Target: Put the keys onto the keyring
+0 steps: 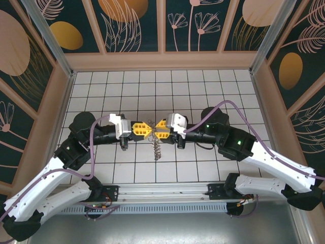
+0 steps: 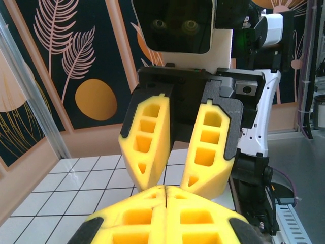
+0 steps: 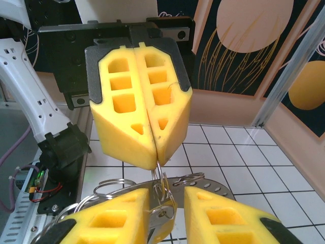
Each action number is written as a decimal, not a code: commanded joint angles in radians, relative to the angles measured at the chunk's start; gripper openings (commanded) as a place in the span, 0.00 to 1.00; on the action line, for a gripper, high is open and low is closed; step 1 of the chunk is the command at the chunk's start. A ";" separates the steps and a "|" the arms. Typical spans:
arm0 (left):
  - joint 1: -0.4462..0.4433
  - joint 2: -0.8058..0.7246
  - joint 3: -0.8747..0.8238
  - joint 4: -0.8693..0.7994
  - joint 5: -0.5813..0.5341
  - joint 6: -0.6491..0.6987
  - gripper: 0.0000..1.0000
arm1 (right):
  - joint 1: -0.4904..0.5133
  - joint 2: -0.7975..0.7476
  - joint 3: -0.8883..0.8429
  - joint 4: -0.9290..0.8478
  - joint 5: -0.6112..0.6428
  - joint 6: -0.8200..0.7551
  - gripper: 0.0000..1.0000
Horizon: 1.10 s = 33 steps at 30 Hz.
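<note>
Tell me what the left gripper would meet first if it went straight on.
Most likely the right gripper, which faces it close ahead with fingers apart; the dangling keyring hangs between them, depth unclear.

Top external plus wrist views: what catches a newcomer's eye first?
Two arms meet tip to tip over the middle of the white tiled floor: the left yellow-foam gripper and the right yellow-foam gripper. Between them is the grey metal keyring with a scalloped rim. In the right wrist view the left gripper's jaws are shut on a thin loop of it; the right gripper's jaws stand apart with metal between them.
</note>
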 commanded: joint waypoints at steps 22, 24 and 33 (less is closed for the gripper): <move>-0.001 -0.026 0.008 0.082 0.039 -0.041 0.00 | 0.006 0.001 -0.031 0.122 -0.049 0.023 0.19; -0.002 -0.026 0.007 0.083 0.040 -0.044 0.00 | 0.007 0.003 -0.032 0.124 -0.053 0.023 0.16; -0.001 -0.020 0.019 0.043 0.029 -0.027 0.00 | 0.002 0.011 -0.002 0.086 -0.022 0.006 0.00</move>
